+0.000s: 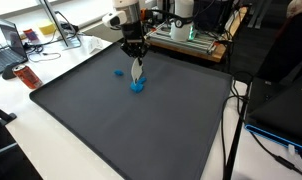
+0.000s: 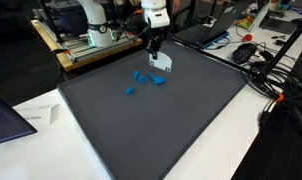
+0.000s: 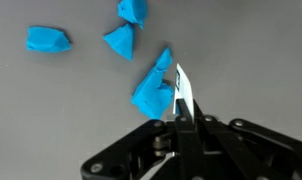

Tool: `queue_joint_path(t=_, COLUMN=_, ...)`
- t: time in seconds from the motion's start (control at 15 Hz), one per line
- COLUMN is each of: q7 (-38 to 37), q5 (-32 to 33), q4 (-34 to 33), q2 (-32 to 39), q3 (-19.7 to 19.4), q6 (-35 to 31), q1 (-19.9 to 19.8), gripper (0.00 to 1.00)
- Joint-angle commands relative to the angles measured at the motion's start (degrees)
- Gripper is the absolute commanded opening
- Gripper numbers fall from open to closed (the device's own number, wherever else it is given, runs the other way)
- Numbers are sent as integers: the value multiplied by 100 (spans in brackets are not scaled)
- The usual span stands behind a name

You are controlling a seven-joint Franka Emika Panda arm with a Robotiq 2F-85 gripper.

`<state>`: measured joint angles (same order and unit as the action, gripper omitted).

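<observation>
On the big dark mat (image 1: 111, 125), the gripper (image 3: 181, 120) is squeezed shut on a thin white tool (image 3: 184, 88) that sticks straight out in front, and the nearest blue lump (image 3: 149, 95) lies on the mat below the raised tool, with three smaller blue bits (image 3: 46, 40) farther ahead.

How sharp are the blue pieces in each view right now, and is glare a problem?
Wrist view: blue pieces crisp, white tool overexposed, gripper dark and soft. Both exterior views: even light, no glare on the mat, pieces tiny.
</observation>
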<state>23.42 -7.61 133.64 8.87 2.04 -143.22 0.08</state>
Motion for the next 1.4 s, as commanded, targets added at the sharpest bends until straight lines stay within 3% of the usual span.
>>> queue_joint_path(t=0.0, q7=137, q5=35, q4=177, q2=104, q3=103, q6=-473, q1=-56, gripper=1)
queue_joint_path(t=0.47, q7=-33, q5=517, q4=236, q2=400, q3=96, q6=-975, q1=-33, gripper=1)
queue_joint_path(t=1.33, q7=-156, q5=1348, q4=140, q2=603, q3=42, q6=-1047, q1=-31, gripper=1)
